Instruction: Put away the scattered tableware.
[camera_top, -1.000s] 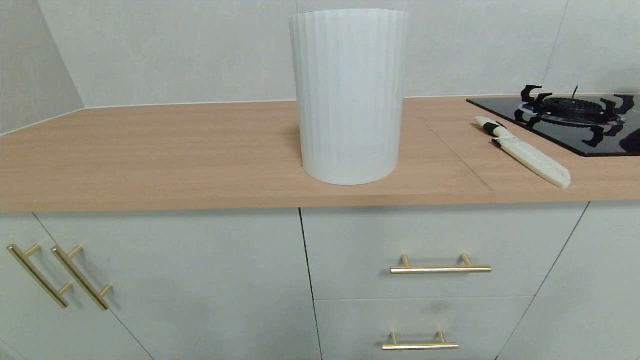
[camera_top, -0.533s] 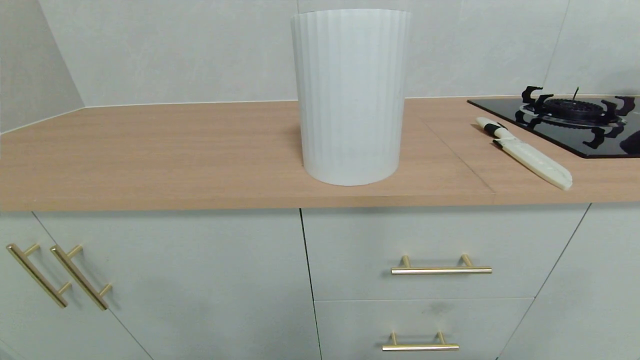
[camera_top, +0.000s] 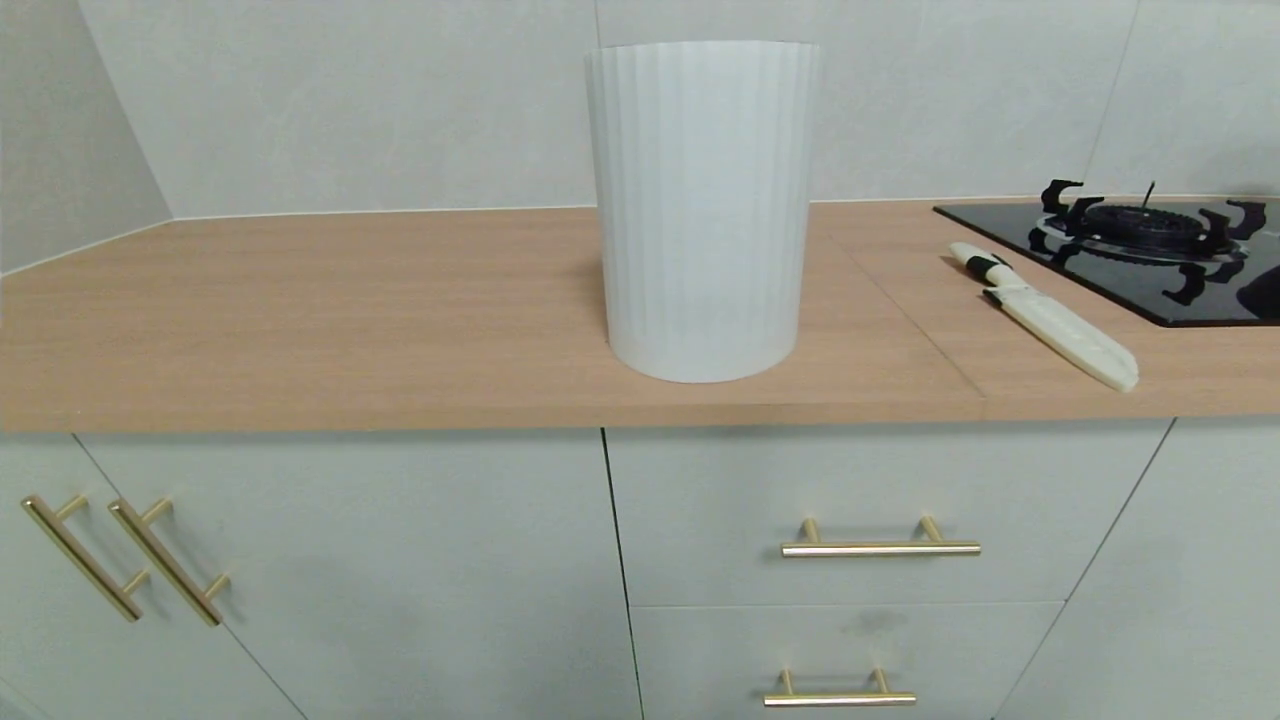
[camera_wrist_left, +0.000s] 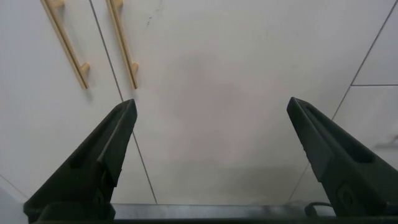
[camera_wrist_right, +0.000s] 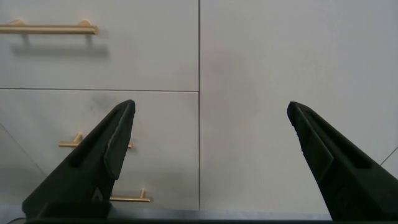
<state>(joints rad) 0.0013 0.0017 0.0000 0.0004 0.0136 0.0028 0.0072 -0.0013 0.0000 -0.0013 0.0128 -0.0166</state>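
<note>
I find the tall white ribbed cylindrical container (camera_top: 700, 210) standing upright on the light wooden countertop (camera_top: 300, 310), at the middle of the scene and close to the near edge. To its right, well apart from it, lies the white kitchen knife with a black band on its handle (camera_top: 1045, 325), flat on the countertop. Its handle points to the far side and its blade tip to the near right. It rests just beside the near-left edge of the black glass gas hob (camera_top: 1150, 250), not on it.

The left gripper (camera_wrist_left: 210, 102) faces the pale cabinet front below the counter. Its two dark fingers are spread wide with nothing between them, and a pair of slanting brass bar handles (camera_wrist_left: 68, 43) sits beyond it. The right gripper (camera_wrist_right: 210, 104) is likewise spread wide and empty, facing the pale drawer fronts with their horizontal brass handles (camera_wrist_right: 50, 28).

Both grippers sit low — level with the cabinet fronts, below the countertop, and clear of the knife and the container.
</note>
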